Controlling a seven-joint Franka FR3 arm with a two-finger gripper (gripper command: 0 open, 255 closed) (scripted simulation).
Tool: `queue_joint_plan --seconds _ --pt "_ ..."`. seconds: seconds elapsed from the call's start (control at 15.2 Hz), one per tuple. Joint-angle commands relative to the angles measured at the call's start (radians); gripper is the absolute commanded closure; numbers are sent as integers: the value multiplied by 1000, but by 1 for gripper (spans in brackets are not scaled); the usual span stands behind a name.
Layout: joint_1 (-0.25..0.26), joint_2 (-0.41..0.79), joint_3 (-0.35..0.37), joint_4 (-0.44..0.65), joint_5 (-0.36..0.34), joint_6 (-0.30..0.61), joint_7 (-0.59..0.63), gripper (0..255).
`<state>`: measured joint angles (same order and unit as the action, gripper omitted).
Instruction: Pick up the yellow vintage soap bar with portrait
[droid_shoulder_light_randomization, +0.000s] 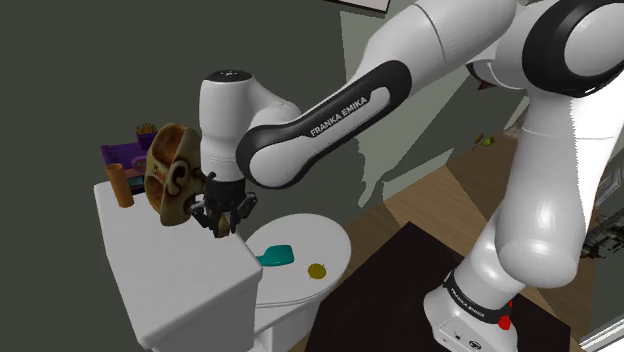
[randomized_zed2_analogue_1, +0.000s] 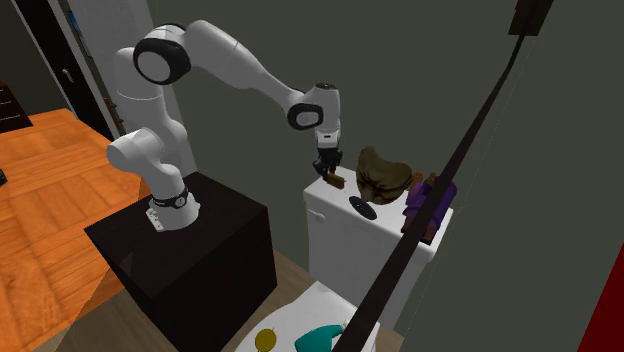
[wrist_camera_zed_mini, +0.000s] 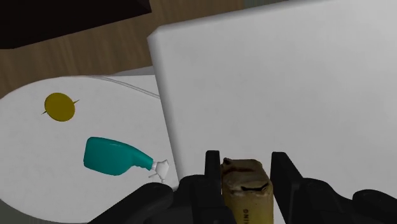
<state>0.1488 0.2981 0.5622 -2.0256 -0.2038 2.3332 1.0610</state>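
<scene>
The pincer grasps the soap bar. In the wrist view its two black fingers stand close on either side of the bar. One finger presses against the bar's side. The other is tight beside it, with barely a sliver of white showing between them near the bar's rounded corner. The bar is a worn yellow-brown, seen end-on, with faint dark marks on its face that cannot be read.

Beyond the fingertips lies the flat white top of the toilet tank. In the second exterior view the pincer points straight down over the tank near its end closest to the arm. The soap bar shows as a small brown block at the fingertips, low over the tank top. Whether it touches the surface cannot be told.

In the shoulder view the pincer hangs over the tank, just beside a brown mask-like object. A brown cylinder and a purple box sit farther along the tank.

Below the tank, on the white toilet lid, lie a teal bottle and a small yellow round thing, both well apart from the pincer.
</scene>
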Motion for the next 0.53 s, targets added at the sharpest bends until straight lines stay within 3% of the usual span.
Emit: queue_joint_plan --seconds 0.0,0.46 --pt "-7 -19 6 4 15 -21 -11 255" --pt "-17 -60 19 29 49 -79 -33 255"
